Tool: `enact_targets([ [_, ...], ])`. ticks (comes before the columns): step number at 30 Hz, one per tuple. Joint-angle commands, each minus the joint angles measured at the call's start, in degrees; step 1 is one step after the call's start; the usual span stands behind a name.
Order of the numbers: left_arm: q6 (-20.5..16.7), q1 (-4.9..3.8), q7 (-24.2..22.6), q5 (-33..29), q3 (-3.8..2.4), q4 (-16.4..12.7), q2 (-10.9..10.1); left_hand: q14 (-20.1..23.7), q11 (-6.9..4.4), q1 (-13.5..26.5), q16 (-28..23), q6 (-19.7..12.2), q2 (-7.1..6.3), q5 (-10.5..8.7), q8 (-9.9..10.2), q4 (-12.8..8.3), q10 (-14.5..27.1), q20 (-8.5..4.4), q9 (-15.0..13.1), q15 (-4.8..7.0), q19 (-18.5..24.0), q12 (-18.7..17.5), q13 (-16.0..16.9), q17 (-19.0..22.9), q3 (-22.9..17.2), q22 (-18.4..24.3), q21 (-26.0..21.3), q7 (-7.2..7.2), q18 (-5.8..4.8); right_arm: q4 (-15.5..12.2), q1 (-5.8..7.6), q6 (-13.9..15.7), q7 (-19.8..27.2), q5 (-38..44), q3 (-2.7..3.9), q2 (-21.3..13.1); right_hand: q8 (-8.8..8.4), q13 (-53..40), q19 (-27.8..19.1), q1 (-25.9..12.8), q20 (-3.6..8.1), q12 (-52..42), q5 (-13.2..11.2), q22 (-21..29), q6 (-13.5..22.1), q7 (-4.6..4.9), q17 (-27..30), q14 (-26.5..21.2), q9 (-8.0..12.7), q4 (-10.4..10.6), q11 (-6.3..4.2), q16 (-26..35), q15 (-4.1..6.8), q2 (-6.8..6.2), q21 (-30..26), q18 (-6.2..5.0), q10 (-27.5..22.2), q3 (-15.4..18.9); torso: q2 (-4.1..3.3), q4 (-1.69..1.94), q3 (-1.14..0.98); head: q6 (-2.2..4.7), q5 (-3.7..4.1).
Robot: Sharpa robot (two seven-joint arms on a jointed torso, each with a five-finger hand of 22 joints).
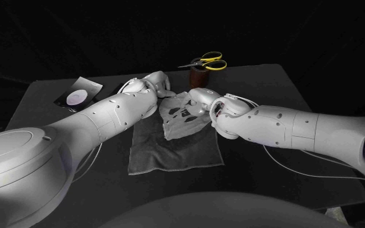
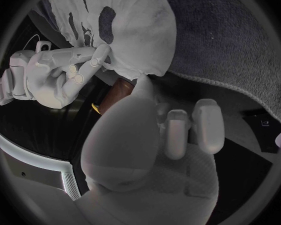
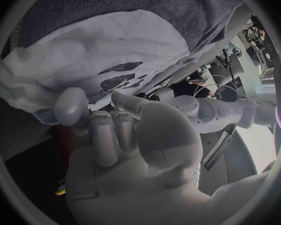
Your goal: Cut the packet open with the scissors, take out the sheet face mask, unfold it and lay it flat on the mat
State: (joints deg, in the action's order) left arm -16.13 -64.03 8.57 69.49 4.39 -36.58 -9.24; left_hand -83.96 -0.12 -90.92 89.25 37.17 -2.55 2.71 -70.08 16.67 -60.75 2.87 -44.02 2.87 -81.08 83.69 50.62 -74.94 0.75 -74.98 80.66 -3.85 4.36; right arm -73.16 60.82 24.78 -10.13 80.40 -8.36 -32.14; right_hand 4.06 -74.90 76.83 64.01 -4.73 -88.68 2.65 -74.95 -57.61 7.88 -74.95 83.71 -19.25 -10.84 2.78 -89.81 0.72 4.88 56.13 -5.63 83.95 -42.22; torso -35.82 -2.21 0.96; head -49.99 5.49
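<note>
The white sheet face mask (image 1: 182, 116) hangs partly unfolded over the far end of the grey mat (image 1: 176, 151), its eye and mouth holes showing. My left hand (image 1: 151, 85) pinches its far edge, and my right hand (image 1: 202, 99) pinches the edge beside it. In the left wrist view my right hand (image 2: 53, 77) grips the mask (image 2: 131, 30) with its fingertips (image 2: 100, 60) above the mat (image 2: 240, 45). The right wrist view has the mask (image 3: 97, 55) spread just beyond my right hand (image 3: 125, 150). The yellow-handled scissors (image 1: 208, 62) stand in a brown holder (image 1: 199, 75).
The opened packet (image 1: 76, 95) lies at the table's back left, beside my left forearm. The scissors' holder stands just behind both hands, near the table's far edge. Bare black table (image 1: 274, 85) lies to the right of the mat and in front of it.
</note>
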Motion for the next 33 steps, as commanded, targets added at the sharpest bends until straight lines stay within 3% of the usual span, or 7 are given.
enact_targets([
  [1,-1.75,0.13,1.54,0.09,0.07,0.65,-0.1,-4.84,0.0,0.03,0.25,0.12,0.6,0.12,0.25,-0.04,-0.52,-0.16,0.05,0.35,-0.34,0.08,-0.05,-12.09,-0.34,-3.63,0.13,0.38,-0.88,0.05,-0.15,-1.47,-0.9,0.83,-0.11,-0.09,0.23,-14.35,-0.53,-0.24,0.03,-0.23,0.1,-6.22,-0.21,0.35,-15.05,6.29,-0.09,0.0,0.45,-0.19,-0.05,-0.12,-0.19,-0.99,5.75,-0.32,0.06,0.01,0.01,-0.01,0.11],
  [14,-4.07,0.13,1.28,-0.85,0.02,1.83,-0.04,-4.99,-0.19,0.25,0.3,0.45,1.99,0.13,1.12,-0.08,-0.9,-0.33,0.31,0.51,-0.48,-0.12,0.17,-12.43,-2.16,-3.76,0.25,0.58,-0.92,0.05,-0.15,-1.57,-1.02,1.0,-0.11,-0.13,0.23,-14.35,-0.53,-0.24,0.03,-0.23,0.1,-6.22,-0.21,0.35,-15.05,6.29,-0.09,0.0,0.45,-0.19,-0.05,-0.12,-0.19,-0.99,5.75,-0.32,0.03,0.04,0.02,-0.01,0.31],
  [20,-5.07,0.11,-0.81,-3.61,-0.12,0.45,-0.68,-4.96,-0.19,0.84,0.28,0.54,2.25,0.11,1.44,0.12,-0.88,-0.39,0.38,0.55,-0.42,-0.23,0.08,-12.34,-2.72,-3.66,0.17,0.57,-0.9,0.05,-0.15,-1.58,-1.06,1.07,-0.11,-0.24,0.3,-14.34,-0.6,-0.23,0.03,-0.22,0.11,-6.18,-0.33,0.37,-15.05,6.29,-0.1,0.04,0.48,-0.19,-0.08,-0.2,-0.3,-1.02,5.75,-0.45,0.07,0.16,0.08,0.06,0.42],
  [26,-3.47,0.1,-1.92,-6.45,-0.34,-2.66,-1.9,-4.72,0.05,7.72,0.15,0.79,0.44,0.07,1.47,0.18,-0.26,-0.25,-0.07,0.33,-0.11,-0.47,-0.79,-11.75,-0.48,-3.26,-0.19,0.33,-0.79,0.01,-0.16,-1.74,-1.05,1.09,-0.11,-0.36,0.3,-14.34,-0.6,-0.23,0.03,-0.22,0.11,-6.18,-0.33,0.37,-15.05,6.29,-0.1,0.04,0.48,-0.19,-0.08,-0.2,-0.3,-1.02,5.75,-0.45,0.05,0.14,0.08,0.09,0.51],
  [28,-2.2,0.1,-1.92,-6.97,-0.37,-3.78,-2.36,-4.61,0.15,10.8,0.09,0.72,-1.62,0.06,1.2,0.14,0.12,-0.17,-0.49,0.25,0.08,-0.54,-1.23,-11.49,1.6,-3.03,-0.39,0.24,-0.72,0.0,-0.16,-1.77,-1.04,1.09,-0.12,-0.42,0.3,-14.34,-0.6,-0.23,0.03,-0.22,0.11,-6.18,-0.33,0.37,-15.05,6.29,-0.1,0.04,0.48,-0.19,-0.08,-0.2,-0.3,-1.02,5.75,-0.45,0.05,0.16,0.09,0.09,0.54],
  [33,-0.25,0.15,-1.78,-6.36,-0.39,-5.19,-2.89,-4.38,0.18,10.43,-0.02,0.33,-4.4,0.06,0.72,-0.17,0.88,-0.07,-1.17,0.21,0.44,-0.63,-1.75,-11.01,4.09,-2.64,-0.76,0.24,-0.6,0.01,-0.17,-1.87,-1.03,1.1,-0.12,-0.47,0.3,-14.34,-0.6,-0.23,0.03,-0.22,0.11,-6.18,-0.33,0.37,-15.05,6.29,-0.1,0.04,0.48,-0.19,-0.08,-0.2,-0.3,-1.02,5.75,-0.45,0.03,0.15,0.1,0.14,0.43],
])
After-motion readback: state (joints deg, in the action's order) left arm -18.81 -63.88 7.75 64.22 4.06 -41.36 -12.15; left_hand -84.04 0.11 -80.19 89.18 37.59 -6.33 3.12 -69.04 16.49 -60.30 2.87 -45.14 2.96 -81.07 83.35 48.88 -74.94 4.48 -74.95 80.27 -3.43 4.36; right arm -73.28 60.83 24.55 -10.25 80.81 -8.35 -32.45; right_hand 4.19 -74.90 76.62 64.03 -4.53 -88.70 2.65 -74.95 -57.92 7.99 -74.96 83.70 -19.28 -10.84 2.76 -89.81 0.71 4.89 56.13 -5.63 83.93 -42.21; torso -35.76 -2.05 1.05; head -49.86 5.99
